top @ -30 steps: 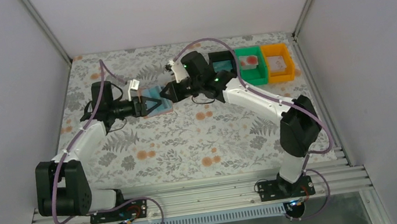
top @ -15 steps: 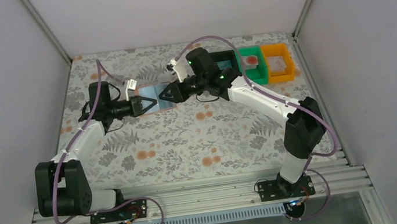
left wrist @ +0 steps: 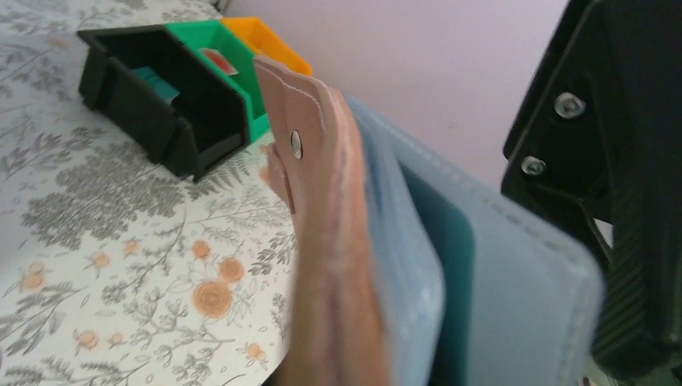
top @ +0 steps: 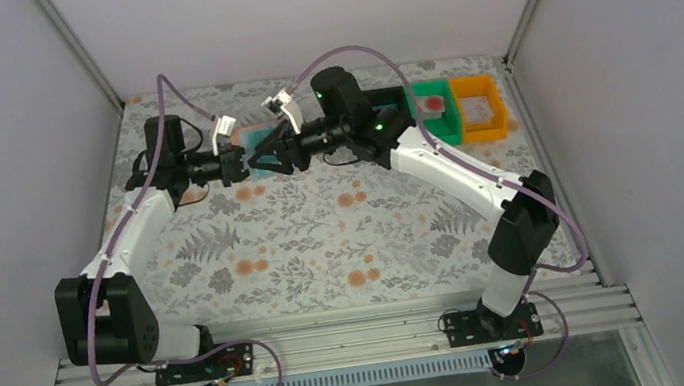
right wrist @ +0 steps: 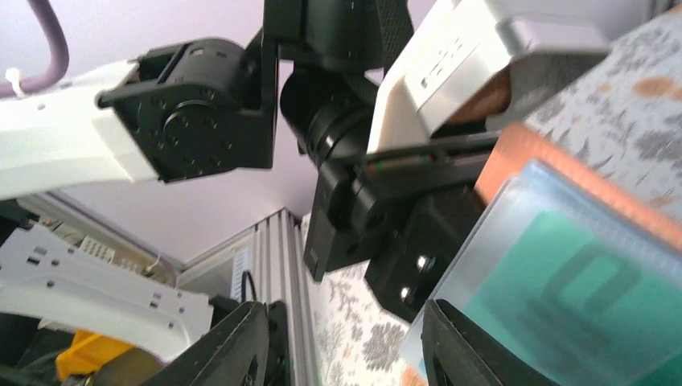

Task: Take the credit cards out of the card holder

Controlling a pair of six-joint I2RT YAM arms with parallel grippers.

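The card holder (top: 258, 148), salmon-tan outside and light blue inside, is held off the table at the back centre with my left gripper (top: 235, 164) shut on its left edge. In the left wrist view the holder (left wrist: 330, 241) takes up the middle and right of the frame and hides my own jaws; a teal credit card (left wrist: 452, 265) sits in its blue pocket. My right gripper (top: 280, 150) faces the holder's right side, open. In the right wrist view the right gripper (right wrist: 346, 346) has nothing between its fingers, and the holder's pocket with the teal card (right wrist: 579, 297) lies just past the right fingertip (right wrist: 462, 342).
Black bin (left wrist: 161, 112), green bin (top: 435, 111) and orange bin (top: 480, 108) stand in a row at the back right. A teal card lies in the black one, a red-marked card in the green one. Floral cloth (top: 325, 246) covers the table.
My left gripper has shut on the card holder and raised it toward the back. My right gripper has opened and swung left to face the holder.
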